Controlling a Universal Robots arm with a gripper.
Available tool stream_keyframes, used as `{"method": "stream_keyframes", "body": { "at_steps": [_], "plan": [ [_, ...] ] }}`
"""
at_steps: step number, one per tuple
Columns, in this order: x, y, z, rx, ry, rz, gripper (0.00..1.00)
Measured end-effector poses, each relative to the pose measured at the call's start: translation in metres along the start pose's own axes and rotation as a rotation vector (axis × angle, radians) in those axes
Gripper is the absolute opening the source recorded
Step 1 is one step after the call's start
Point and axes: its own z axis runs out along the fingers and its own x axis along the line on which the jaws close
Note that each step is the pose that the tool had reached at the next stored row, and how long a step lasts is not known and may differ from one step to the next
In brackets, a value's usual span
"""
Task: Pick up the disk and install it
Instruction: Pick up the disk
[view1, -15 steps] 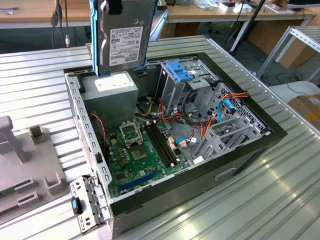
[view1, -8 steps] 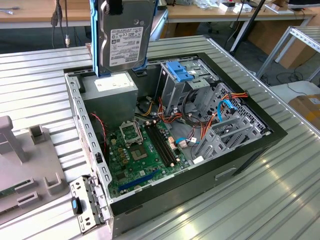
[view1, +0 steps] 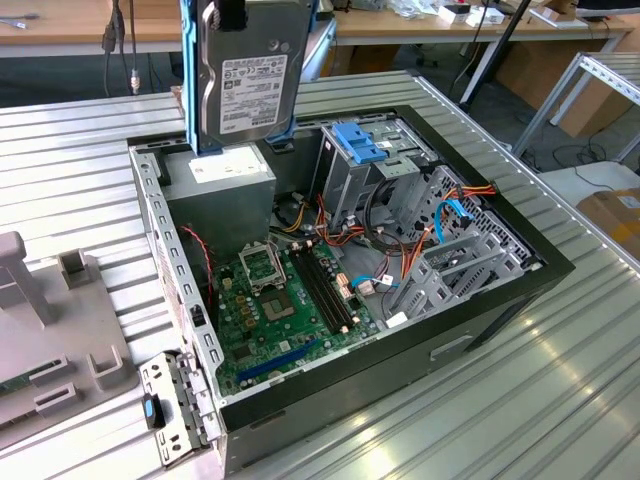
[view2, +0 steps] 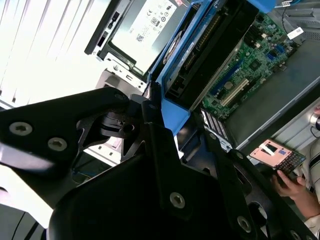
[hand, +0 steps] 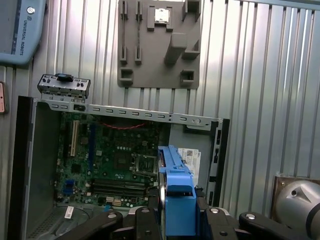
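Hanging upright above the open computer case (view1: 350, 390) — the disk (view1: 250, 75), clamped in the gripper (hand: 178, 205).

The disk (view1: 250, 75) hangs upright with its label facing the exterior camera and its blue carrier running down both edges. It is over the grey power-supply box (view1: 225, 185) inside the open computer case (view1: 340, 395); I can't tell if they touch. The case sits on the ribbed metal table (view1: 480, 420), its green motherboard (view1: 275, 310) bare. The drive cage (view1: 350, 165) with a blue top stands beside the box, towards the exterior view's right.
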Motion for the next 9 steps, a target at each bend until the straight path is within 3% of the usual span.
{"method": "stream_keyframes", "body": {
  "at_steps": [9],
  "plan": [
    [0.0076,0.0006,-0.0005,0.0,0.0,0.0,0.37]
  ]
}}
